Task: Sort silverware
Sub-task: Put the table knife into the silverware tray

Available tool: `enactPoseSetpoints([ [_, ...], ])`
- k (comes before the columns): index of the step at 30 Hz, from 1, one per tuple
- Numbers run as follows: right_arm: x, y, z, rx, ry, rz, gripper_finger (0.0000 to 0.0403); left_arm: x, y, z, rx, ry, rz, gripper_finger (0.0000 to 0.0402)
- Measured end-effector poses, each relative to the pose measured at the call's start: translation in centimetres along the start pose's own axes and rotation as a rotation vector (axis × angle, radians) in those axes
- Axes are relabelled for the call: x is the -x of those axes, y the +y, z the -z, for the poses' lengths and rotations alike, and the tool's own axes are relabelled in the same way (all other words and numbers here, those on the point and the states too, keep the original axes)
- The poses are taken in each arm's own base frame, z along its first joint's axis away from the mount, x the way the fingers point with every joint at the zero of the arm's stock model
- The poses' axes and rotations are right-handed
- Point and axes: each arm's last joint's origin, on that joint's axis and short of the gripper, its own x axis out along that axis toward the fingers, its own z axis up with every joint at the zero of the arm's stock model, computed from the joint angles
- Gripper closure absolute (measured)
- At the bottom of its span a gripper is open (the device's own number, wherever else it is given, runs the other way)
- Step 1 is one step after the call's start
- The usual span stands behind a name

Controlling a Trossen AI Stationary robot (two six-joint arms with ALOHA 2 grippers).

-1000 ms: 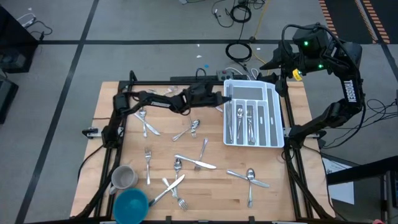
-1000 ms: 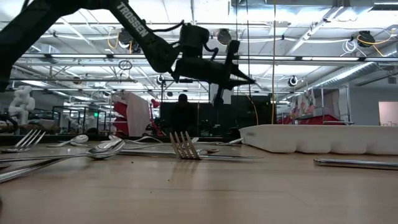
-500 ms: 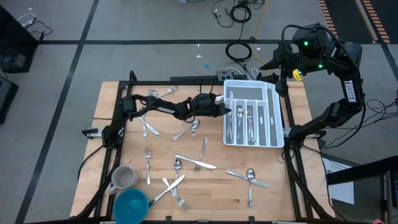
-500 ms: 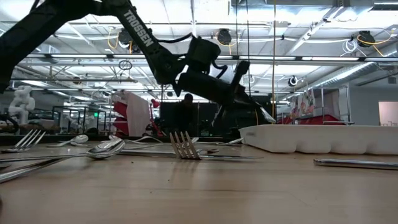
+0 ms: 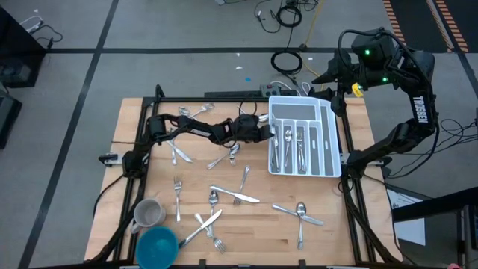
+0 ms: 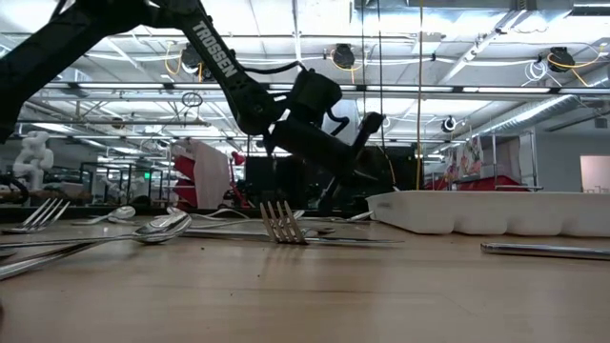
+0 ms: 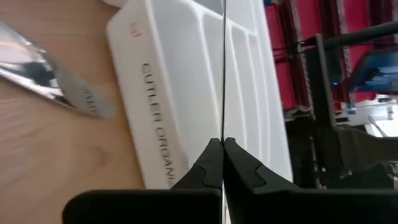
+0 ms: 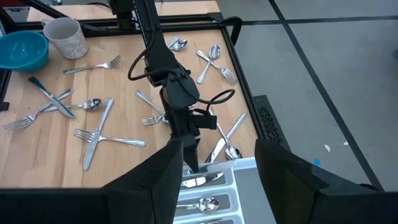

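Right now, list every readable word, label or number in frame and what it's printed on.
"TROSSEN" on the left arm, low view.
"TROSSEN" on the right arm, high view, small but legible.
"CUTLER ORGANI…" on the white organiser tray side wall, left wrist view; cut off by the left pincer.
A small red mark near the tray's corner is unreadable.

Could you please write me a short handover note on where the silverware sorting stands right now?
Left gripper: jaws shut on a thin piece of silverware seen edge-on, at the left edge of the white tray.
Right gripper: raised past the table's far right corner, jaws open and empty.
Done: several pieces already lie in the tray's compartments.
Left: roughly a dozen forks, spoons and knives are scattered on the table, for example a knife in the middle and a spoon toward the front right. A mug and a blue bowl stand at the front left.
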Motion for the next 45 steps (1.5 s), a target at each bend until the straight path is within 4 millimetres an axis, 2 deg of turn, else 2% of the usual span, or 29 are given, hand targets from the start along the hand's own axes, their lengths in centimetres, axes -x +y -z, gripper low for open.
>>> enactPoseSetpoints([
  [18,0.0,0.0,0.0,0.042,0.000,0.000,0.0209,0.0,0.2,0.4,0.020,0.022,-0.027,0.0401],
  [29,0.0,0.0,0.0,0.056,0.000,0.000,0.0209,-0.1,-0.2,1.9,0.026,0.066,-0.036,0.0401],
  [37,0.0,0.0,0.0,0.062,0.000,0.000,0.0209,-0.1,-0.1,2.1,0.026,0.070,-0.053,0.0401],
  [45,0.0,0.0,0.0,0.064,0.000,0.000,0.0209,-0.1,-0.1,2.1,0.025,0.072,-0.057,0.0377],
])
